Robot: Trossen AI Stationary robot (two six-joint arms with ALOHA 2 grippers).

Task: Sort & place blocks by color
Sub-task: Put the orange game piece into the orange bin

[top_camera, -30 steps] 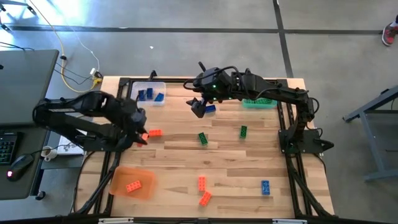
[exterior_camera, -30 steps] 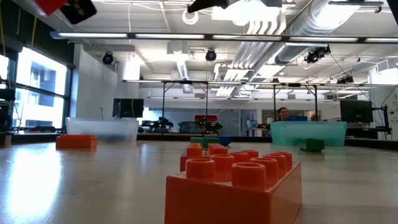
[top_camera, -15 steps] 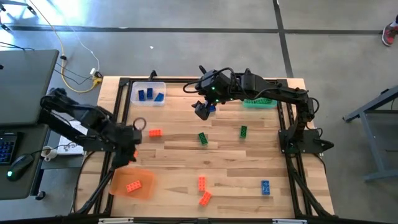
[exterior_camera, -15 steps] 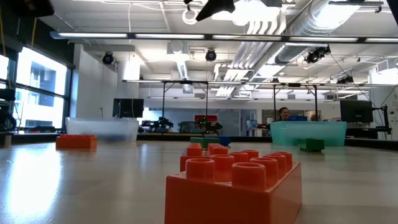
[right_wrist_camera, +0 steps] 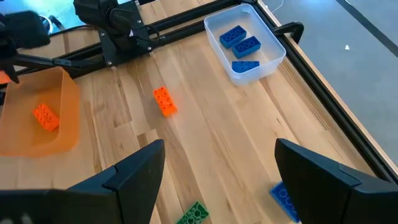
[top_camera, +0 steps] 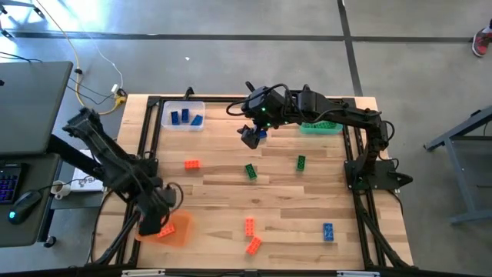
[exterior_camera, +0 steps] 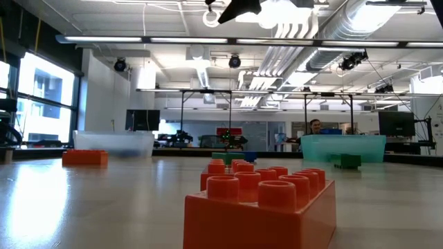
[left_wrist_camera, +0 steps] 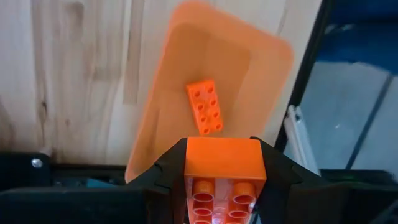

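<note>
My left fingers [left_wrist_camera: 222, 163] clamp an orange block [left_wrist_camera: 223, 160] above the orange tray [left_wrist_camera: 249, 81]; releasing off-centre could bounce it out. My right fingers [right_wrist_camera: 214, 165], apart, hover near a blue block [right_wrist_camera: 285, 196].

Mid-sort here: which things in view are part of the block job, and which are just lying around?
Job:
- orange block held in the left gripper, over the orange tray
- orange block in that tray
- loose orange block
- green block
- blue block
- clear tray, green tray
- right gripper, open

Lying about:
- keyboard
- mouse
- yellow cable
</note>
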